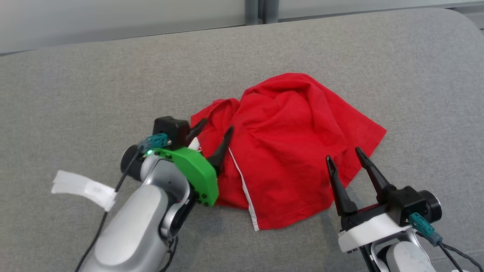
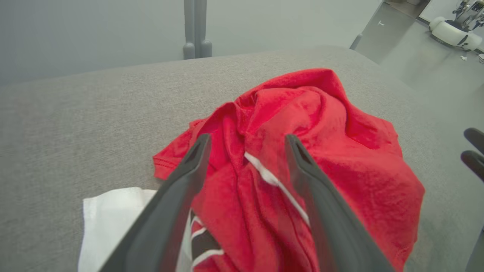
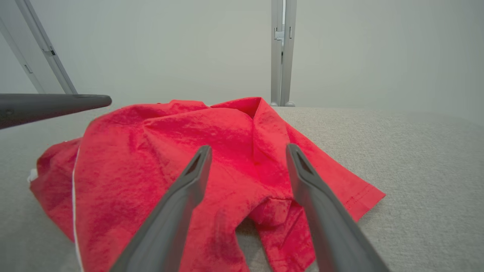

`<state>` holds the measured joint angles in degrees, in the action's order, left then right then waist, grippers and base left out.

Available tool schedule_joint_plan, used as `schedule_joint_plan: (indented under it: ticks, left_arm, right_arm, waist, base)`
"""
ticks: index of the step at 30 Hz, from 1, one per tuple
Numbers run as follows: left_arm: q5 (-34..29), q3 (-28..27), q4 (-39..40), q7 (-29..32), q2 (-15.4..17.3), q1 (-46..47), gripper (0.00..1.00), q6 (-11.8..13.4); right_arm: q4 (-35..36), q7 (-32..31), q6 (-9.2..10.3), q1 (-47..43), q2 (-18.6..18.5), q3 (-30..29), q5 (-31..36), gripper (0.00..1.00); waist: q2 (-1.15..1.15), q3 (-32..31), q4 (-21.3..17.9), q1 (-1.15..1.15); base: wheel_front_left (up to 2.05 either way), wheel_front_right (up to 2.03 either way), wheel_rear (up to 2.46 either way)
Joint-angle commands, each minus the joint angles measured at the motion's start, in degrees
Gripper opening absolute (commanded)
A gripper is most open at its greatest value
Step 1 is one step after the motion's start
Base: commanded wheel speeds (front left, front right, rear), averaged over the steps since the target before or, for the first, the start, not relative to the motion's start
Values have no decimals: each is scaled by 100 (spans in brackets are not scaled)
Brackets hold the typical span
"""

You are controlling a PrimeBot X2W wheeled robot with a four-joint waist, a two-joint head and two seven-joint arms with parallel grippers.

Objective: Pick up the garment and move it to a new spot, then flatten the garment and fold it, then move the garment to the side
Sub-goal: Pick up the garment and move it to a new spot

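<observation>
Where the grey padded surface spreads out in front of the robot, the red garment lies crumpled in a loose heap near its middle. One flat corner points toward the robot's right, and a thin white stripe runs down to its near edge.

The left gripper hangs over the heap's left end with its two dark fingers spread apart. In the left wrist view they straddle a raised fold of the cloth without pinching it. Just beside that end, under the left finger, a patch of white cloth lies on the surface; whether it belongs to the garment cannot be told.

The right gripper stands at the heap's near right edge, its fingers likewise wide apart and gripping nothing, tips over the hem. In the right wrist view a rumpled bit of the hem sits low between them, and one dark finger of the left gripper reaches in from the left edge, above the heap.

A white tag sticks out from the cable along the left forearm, off the cloth. Beyond the surface's far edge a grey post rises against a pale wall.
</observation>
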<state>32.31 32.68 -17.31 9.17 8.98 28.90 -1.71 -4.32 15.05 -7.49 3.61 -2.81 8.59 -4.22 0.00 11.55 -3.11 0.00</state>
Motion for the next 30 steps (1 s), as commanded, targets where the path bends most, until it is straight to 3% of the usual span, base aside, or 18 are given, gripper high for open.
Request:
schedule_joint_plan:
  ticks: [1, 6, 12, 30]
  left_arm:
    - [36, -48, 90, 63, 160, -168, 100, 37]
    - [274, -78, 963, 685, 815, -825, 100, 18]
    - [658, -134, 1374, 1193, 1250, -1275, 100, -119]
    - [109, 375, -743, 920, 1053, -530, 100, -327]
  right_arm:
    - [21, 20, 0, -88, -17, -2, 37, 100]
    - [45, 21, 0, -135, -16, -52, 56, 100]
    - [-19, 20, 0, -102, -16, -8, 77, 100]
    - [-77, 20, 0, -76, -16, 101, 115, 100]
  waist:
    - [0, -87, 95, 0]
    - [0, -132, 220, 0]
    - [0, -132, 292, 0]
    - [0, -72, -71, 0]
  base:
    - [0, 0, 0]
    - [0, 0, 0]
    - [0, 0, 0]
    - [0, 0, 0]
